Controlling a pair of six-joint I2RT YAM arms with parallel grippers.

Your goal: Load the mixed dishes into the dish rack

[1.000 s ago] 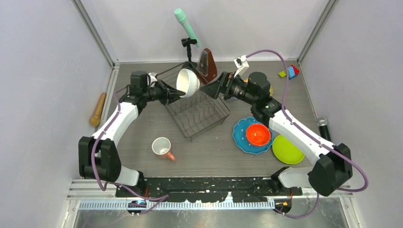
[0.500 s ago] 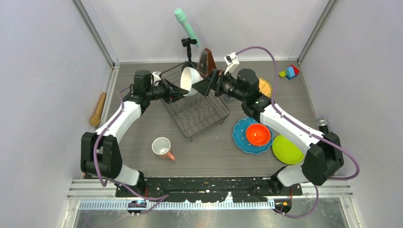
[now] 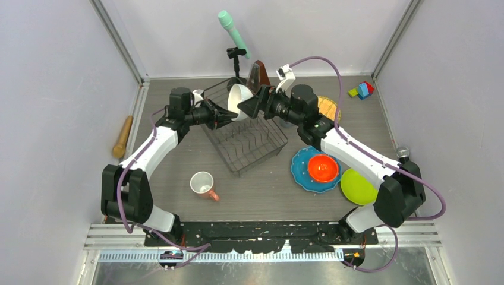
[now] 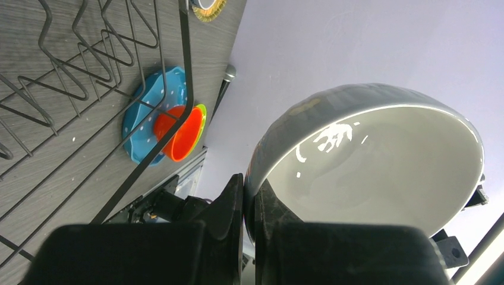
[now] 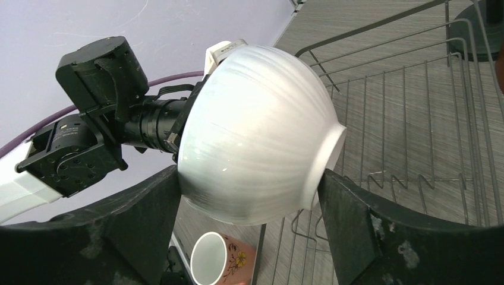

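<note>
While left tool (image 4: 246, 205) pinches white bowl (image 5: 255, 136) rim | right tool (image 5: 252, 199) flanks bowl

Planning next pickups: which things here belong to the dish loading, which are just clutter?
Job: white ceramic bowl, black wire dish rack, orange bowl, blue dotted plate, lime green plate, yellow woven plate, pink mug.
Clutter: brown metronome, wooden rolling pin, teal microphone, coloured blocks.

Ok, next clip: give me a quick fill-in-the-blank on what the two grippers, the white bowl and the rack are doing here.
1. The left gripper pinches the white bowl by its ___.
2. The right gripper has one finger on each ___ of that bowl.
3. The dish rack holds ___ dishes.
Missing words: rim; side; no.
</note>
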